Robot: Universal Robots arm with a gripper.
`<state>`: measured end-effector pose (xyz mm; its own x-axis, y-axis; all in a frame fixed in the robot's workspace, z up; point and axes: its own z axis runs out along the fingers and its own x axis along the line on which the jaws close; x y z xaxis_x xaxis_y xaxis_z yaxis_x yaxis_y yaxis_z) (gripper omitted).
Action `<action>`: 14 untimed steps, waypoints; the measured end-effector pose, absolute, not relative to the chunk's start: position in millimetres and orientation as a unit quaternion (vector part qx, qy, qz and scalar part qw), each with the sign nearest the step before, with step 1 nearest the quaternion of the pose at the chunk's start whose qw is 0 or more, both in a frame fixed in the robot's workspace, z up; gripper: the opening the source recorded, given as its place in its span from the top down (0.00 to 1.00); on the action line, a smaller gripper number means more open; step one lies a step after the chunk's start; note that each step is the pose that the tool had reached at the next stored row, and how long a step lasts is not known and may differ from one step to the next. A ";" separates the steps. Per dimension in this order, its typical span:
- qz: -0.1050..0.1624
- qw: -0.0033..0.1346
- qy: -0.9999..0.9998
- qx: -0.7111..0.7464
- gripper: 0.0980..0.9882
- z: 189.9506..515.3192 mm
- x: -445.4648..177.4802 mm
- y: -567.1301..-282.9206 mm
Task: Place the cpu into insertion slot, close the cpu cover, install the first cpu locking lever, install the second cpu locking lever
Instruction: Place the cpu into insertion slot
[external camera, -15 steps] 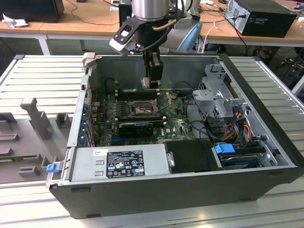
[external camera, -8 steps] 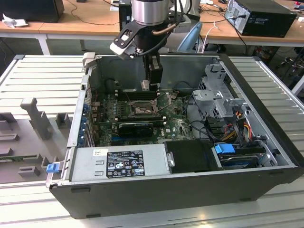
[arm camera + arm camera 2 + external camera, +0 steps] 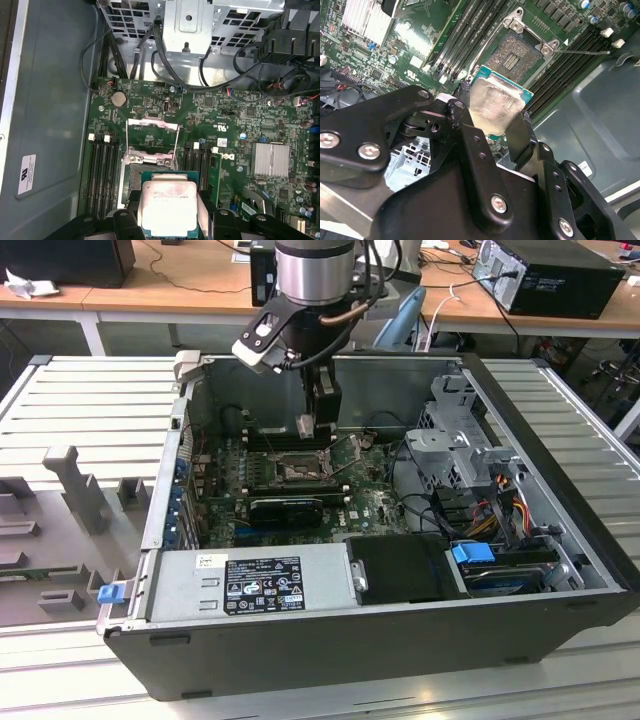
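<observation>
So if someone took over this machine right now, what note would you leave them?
Pincer: shut on the cpu, holding it just above the board, near the insertion slot.
Insertion slot: empty, contacts bare.
Cpu cover: swung up, open.
Done: cpu picked up.
Left: cpu not seated, cover not closed, locking levers not fastened.

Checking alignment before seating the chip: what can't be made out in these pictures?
1. The insertion slot: in the first wrist view the cpu covers part of it.
2. The cpu's underside: turned away in both wrist views.
3. Exterior view: the gripper hides most of the cpu; the slot's pins are too small.
</observation>
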<state>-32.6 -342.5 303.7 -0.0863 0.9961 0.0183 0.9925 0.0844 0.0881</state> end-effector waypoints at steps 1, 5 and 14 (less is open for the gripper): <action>0.039 0.023 0.736 0.676 0.52 303.0 -32.6 -342.5; 0.039 0.023 0.736 0.676 0.52 299.8 -32.6 -342.5; 0.039 0.023 0.732 0.679 0.52 289.3 -32.6 -341.7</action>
